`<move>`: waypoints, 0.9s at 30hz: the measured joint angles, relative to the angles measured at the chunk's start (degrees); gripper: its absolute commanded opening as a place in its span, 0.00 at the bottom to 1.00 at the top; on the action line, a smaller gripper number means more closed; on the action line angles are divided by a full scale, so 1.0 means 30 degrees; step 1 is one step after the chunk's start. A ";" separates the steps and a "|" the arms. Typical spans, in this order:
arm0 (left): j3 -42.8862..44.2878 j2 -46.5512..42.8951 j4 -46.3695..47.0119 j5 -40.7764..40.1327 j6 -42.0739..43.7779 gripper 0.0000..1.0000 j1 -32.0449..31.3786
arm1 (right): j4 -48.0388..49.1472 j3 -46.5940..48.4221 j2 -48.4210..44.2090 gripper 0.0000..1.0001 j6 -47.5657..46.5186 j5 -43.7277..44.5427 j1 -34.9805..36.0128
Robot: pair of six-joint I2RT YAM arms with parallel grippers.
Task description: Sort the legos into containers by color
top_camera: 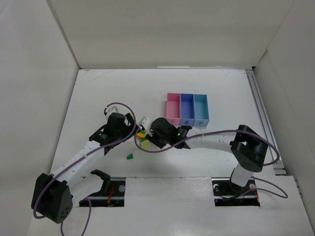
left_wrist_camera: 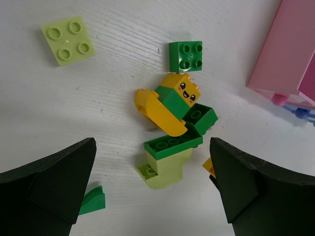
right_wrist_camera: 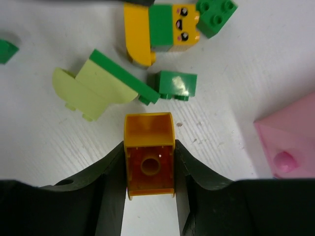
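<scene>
An orange brick (right_wrist_camera: pixel 150 157) is gripped between the fingers (right_wrist_camera: pixel 106 191) of the right gripper (right_wrist_camera: pixel 150 172), with a round hole seen on the face turned to the wrist camera. Whether it is touching the table (right_wrist_camera: pixel 44 142) cannot be told. Just beyond it the other legos (left_wrist_camera: pixel 172 118) are heaped. A lime brick (right_wrist_camera: pixel 91 93) capped by a green plate (right_wrist_camera: pixel 123 73) is tipped on its side, and a green brick (right_wrist_camera: pixel 178 84) is set just beside that plate. Farther on, a face brick (right_wrist_camera: pixel 165 27) in orange and green is laid with a green square (right_wrist_camera: pixel 216 14) at its corner. In the left wrist view a lime square (left_wrist_camera: pixel 68 40) is seen flat on the table, apart from the heap, and a green scrap (left_wrist_camera: pixel 93 199) is half hidden by one finger. From above, a stray green brick (top_camera: pixel 130 156) is seen alone, nearer the arm bases than the heap; whether it is that scrap cannot be told. The left gripper (left_wrist_camera: pixel 151 162) is held wide open over the heap, with the lime brick framed between its dark fingers. The bins (top_camera: pixel 180 94) are joined in a row, a pink bin (top_camera: pixel 173 109), a blue bin (top_camera: pixel 187 109) and a light blue bin (top_camera: pixel 201 109), right of the heap and farther from the bases. A corner of the pink bin is caught near the right gripper in its own view.
</scene>
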 measured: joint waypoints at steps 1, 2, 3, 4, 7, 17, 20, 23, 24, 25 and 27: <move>0.0000 0.0022 0.0080 0.0073 0.0066 1.00 0.0036 | -0.0168 0.0328 0.0000 0.04 0.0036 0.0124 0.0000; 0.0000 0.0051 0.0175 0.0138 0.0095 1.00 0.0066 | -0.0240 0.0597 -0.0015 0.04 0.0066 0.0255 0.0000; 0.0000 0.0102 0.0299 0.0204 0.0146 1.00 0.0087 | -0.0270 0.0729 -0.0087 0.04 0.0066 0.0452 0.0000; 0.0000 0.0189 0.0415 0.0313 0.0204 1.00 0.0117 | -0.0342 0.0750 -0.0262 0.04 0.0066 0.0787 0.0000; 0.0007 0.0794 0.0845 0.0597 0.0335 1.00 0.0117 | -0.0743 0.0750 -0.1217 0.06 0.0153 0.2033 -0.0138; 0.0197 0.3410 0.1392 0.1122 0.1377 1.00 0.0117 | -0.0750 0.2922 -0.3359 0.10 0.2339 0.2113 -0.6156; 0.0277 0.3993 0.1647 0.1231 0.1515 1.00 0.0117 | -0.0845 0.3628 -0.2761 0.11 0.3082 0.2266 -0.6965; 0.0277 0.4095 0.1923 0.1494 0.1581 1.00 0.0117 | -0.1180 0.4452 -0.1508 0.14 0.3869 0.2703 -0.6980; 0.0277 0.4095 0.2047 0.1566 0.1596 1.00 0.0117 | -0.1355 0.4728 -0.1042 0.16 0.4197 0.2914 -0.6943; 0.0277 0.4095 0.2157 0.1625 0.1603 1.00 0.0117 | -0.1566 0.4976 -0.0576 0.16 0.4532 0.3126 -0.6936; 0.0277 0.4095 0.2288 0.1654 0.1676 1.00 0.0073 | -0.1989 0.5333 0.0219 0.19 0.5333 0.3519 -0.6972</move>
